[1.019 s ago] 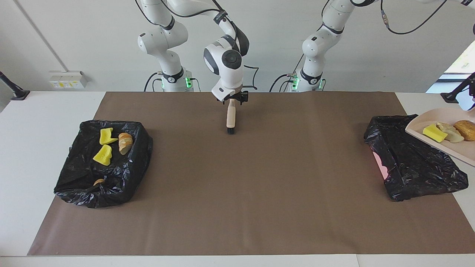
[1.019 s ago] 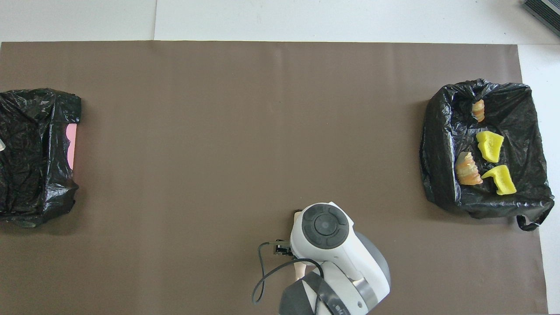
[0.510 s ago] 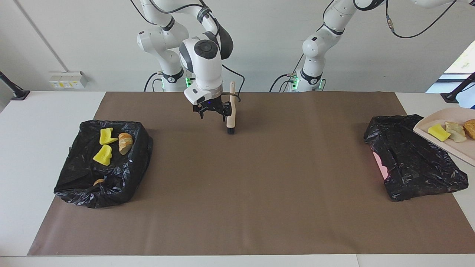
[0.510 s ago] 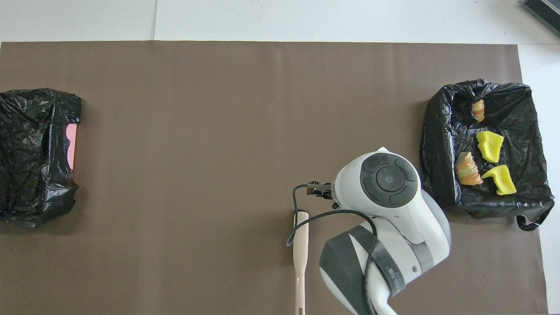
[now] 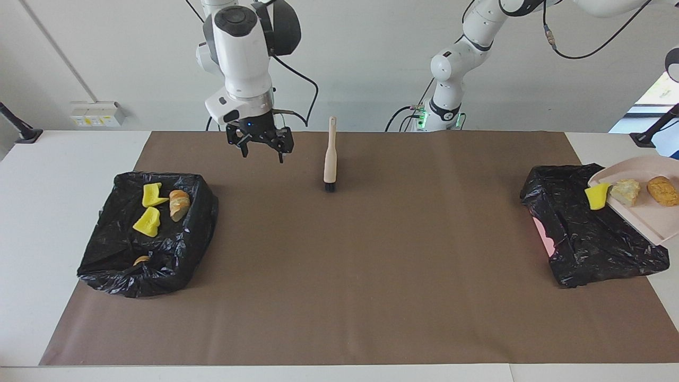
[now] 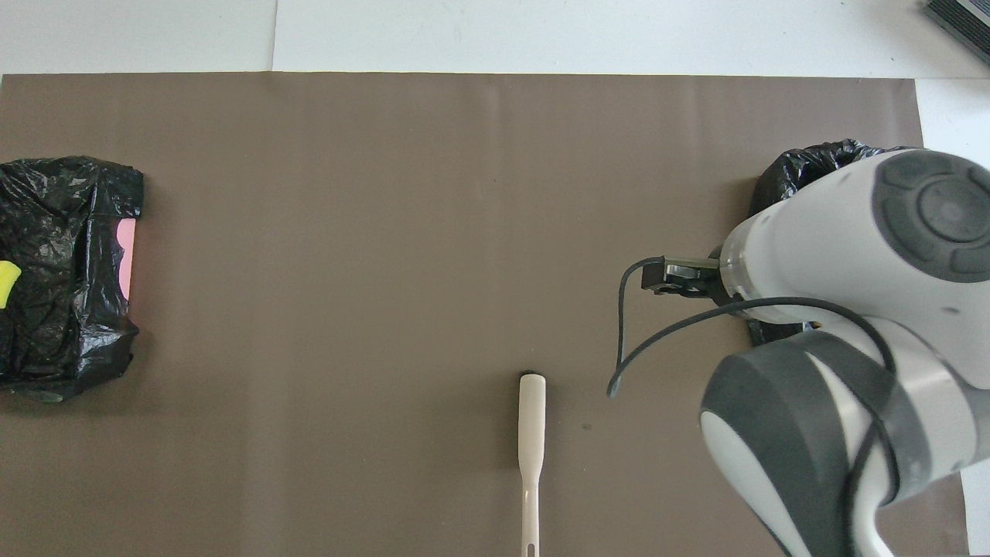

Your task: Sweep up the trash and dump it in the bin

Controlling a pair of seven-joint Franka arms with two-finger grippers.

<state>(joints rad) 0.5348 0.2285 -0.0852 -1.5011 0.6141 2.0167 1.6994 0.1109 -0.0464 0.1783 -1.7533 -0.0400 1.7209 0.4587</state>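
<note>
The left claw, out of view and clenched, tilts the dustpan (image 5: 647,212) so its trash (image 5: 626,192) slides toward the black-lined bin (image 5: 589,233) below, while the released right claw (image 5: 260,148) hangs empty beside the set-down brush (image 5: 330,156).

A matt brown paper sheet (image 5: 350,276) is spread smooth; the bin liners (image 5: 148,233) are crinkled glossy black plastic; the brush (image 5: 330,159) handle looks like smooth plastic, perhaps.

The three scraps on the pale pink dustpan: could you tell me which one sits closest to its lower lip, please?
The yellow sponge chunk: it sits at the dustpan's lower lip, over the black-lined bin. The pale lump and the brown bread lump lie higher up.
</note>
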